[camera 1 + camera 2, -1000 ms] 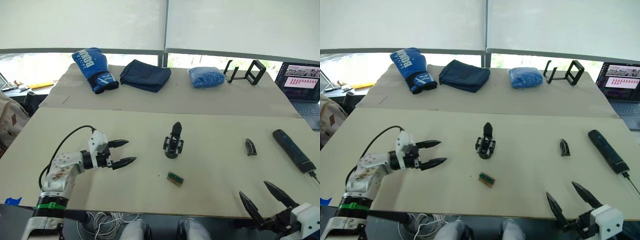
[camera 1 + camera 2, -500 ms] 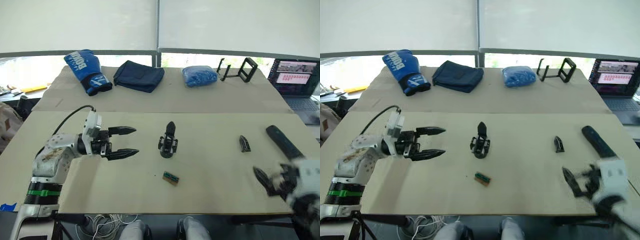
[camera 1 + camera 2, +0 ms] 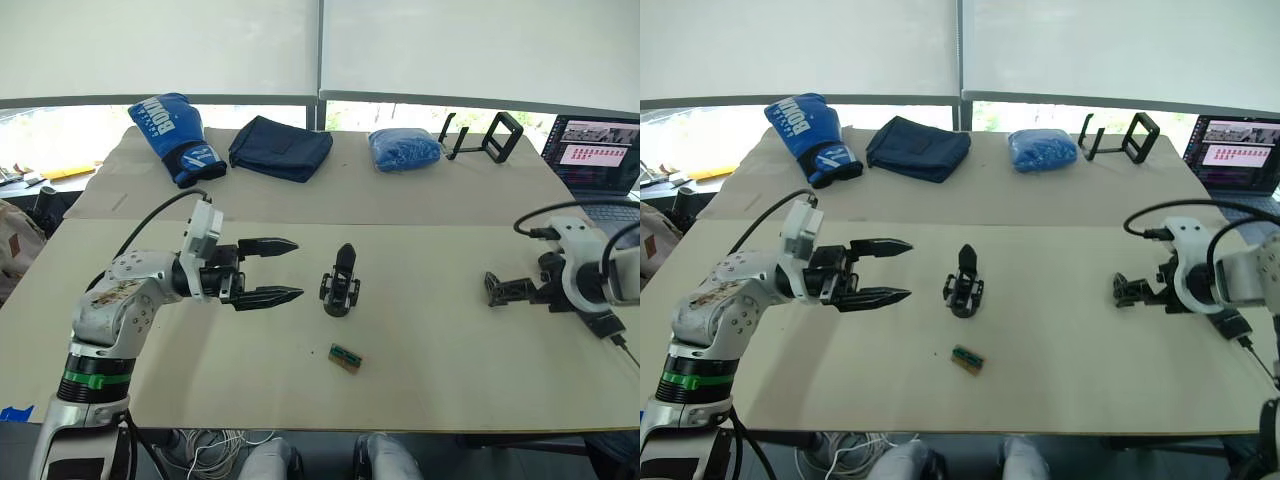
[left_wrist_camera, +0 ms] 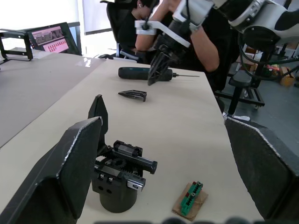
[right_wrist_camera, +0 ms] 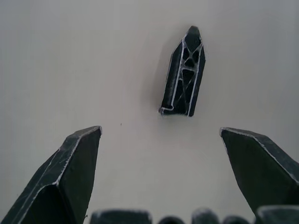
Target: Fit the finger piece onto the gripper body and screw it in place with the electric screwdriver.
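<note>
Black finger piece (image 5: pixel 183 72) lies flat on the table (image 3: pixel 430 360), right of the gripper body (image 3: pixel 342 283). Right pincer (image 5: pixel 161 177) hangs spread above it, empty; left pincer (image 3: pixel 284 270) spread, empty. Risk: off-centre closure could skid the piece away.

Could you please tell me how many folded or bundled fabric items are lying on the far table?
2, both on the far table: a dark navy folded cloth right of the blue boxing glove, and a bright blue bundled cloth further right, beside the black stand. None seems hidden.
</note>
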`<state>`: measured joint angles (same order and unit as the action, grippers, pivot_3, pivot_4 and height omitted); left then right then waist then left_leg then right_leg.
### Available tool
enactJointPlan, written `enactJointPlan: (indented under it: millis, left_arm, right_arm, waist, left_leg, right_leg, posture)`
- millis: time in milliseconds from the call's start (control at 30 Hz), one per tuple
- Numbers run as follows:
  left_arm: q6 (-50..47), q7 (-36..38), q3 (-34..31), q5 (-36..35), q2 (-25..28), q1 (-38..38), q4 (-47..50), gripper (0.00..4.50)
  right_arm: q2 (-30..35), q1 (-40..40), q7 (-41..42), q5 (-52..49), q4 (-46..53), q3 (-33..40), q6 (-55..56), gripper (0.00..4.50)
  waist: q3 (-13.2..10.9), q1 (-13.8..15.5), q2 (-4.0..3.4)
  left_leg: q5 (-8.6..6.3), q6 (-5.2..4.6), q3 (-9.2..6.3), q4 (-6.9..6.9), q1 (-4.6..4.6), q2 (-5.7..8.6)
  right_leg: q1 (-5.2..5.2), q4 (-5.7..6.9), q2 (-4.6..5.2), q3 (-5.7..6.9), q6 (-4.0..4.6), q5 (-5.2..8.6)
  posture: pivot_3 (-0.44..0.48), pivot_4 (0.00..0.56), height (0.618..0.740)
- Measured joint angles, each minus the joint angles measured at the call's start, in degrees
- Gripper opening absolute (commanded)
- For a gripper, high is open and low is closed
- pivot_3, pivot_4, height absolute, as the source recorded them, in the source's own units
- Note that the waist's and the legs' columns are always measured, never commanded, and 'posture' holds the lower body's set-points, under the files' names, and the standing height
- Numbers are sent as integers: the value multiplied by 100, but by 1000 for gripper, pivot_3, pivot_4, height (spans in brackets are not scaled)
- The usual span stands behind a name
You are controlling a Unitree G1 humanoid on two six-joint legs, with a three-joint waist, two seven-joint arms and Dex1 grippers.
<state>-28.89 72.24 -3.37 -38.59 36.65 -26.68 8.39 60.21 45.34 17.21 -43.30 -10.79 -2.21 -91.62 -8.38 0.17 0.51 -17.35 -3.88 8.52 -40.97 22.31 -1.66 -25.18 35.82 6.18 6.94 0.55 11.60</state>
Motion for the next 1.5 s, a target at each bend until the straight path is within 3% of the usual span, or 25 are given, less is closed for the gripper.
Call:
enactJointPlan:
  millis: [200, 467, 633, 733, 967, 1000, 1267, 1400, 1500]
  left_arm:
    - [-13, -177, -38, -115, -1, 147, 273, 4426]
    - [-176, -390, -117, -367, 64, 255, 629, 4426]
    - [-232, -410, -124, -429, 141, 330, 719, 4426]
    - [-250, -433, -131, -438, 149, 363, 794, 4500]
    - [-282, -448, -144, -453, 248, 450, 851, 4500]
    - [-287, -448, -146, -454, 254, 449, 851, 4500]
    - [-565, -883, -438, -785, 126, 325, 839, 4500]
    - [-956, -1770, -882, -1359, -250, 9, 772, 4500]
    - [-1176, -2419, -938, -1474, -499, -171, 601, 4500]
  right_arm:
    - [-189, 851, 811, 1044, -1347, -1327, 585, 4500]
    - [-721, 1551, 1752, 1961, -2751, -1958, 974, 4500]
    - [-941, 1643, 2261, 2412, -3141, -2285, 1189, 4500]
    - [-1113, 1702, 2442, 2676, -3419, -2350, 1411, 3655]
    - [-1302, 1813, 2819, 3225, -3853, -2382, 1885, 1193]
    - [-1304, 1811, 2900, 3288, -3851, -2393, 1896, 1089]
    - [-834, 1268, 3418, 3507, -2998, -2039, 2651, 1092]
    - [-271, 385, 3647, 3019, -914, -937, 2793, 1092]
    - [-309, -452, 3174, 2894, 891, 67, 2958, 1092]
  waist:
    - [-1, 2, -3]
    - [-2, -89, -5]
    - [-6, -97, -11]
    - [-6, -99, -11]
    - [-6, -101, -11]
    - [-6, -101, -11]
    - [-21, -81, -33]
    - [-26, -67, -41]
    - [-26, -71, -41]
  left_leg:
    - [1, 2, 3, 1, 1, -1]
    - [6, 10, 4, 2, -3, -3]
    - [7, 13, 5, 2, -4, -4]
    - [7, 14, 5, 2, -5, -3]
    - [9, 17, 6, 2, -9, -4]
    - [9, 17, 6, 2, -9, -4]
    - [9, 17, 3, 2, -4, -4]
    - [10, 20, -8, 5, -6, -8]
    - [15, 28, -9, 7, -14, -9]
  right_leg:
    - [-2, 3, 2, 9, -3, 2]
    - [-2, 9, 0, 12, -4, 2]
    - [-2, 13, 0, 12, -4, 3]
    - [-2, 13, 0, 12, -4, 3]
    - [1, 15, -1, 13, -4, 3]
    - [1, 15, -1, 13, -4, 3]
    - [-2, 15, 6, 11, -5, 3]
    - [1, 21, 11, 6, -10, 6]
    - [5, 27, 6, 7, -11, 7]
  posture:
    - [0, 150, 740]
    - [0, 150, 740]
    - [0, 150, 740]
    - [0, 150, 740]
    - [0, 150, 740]
    - [0, 150, 740]
    - [0, 150, 740]
    - [0, 150, 740]
    - [0, 150, 740]
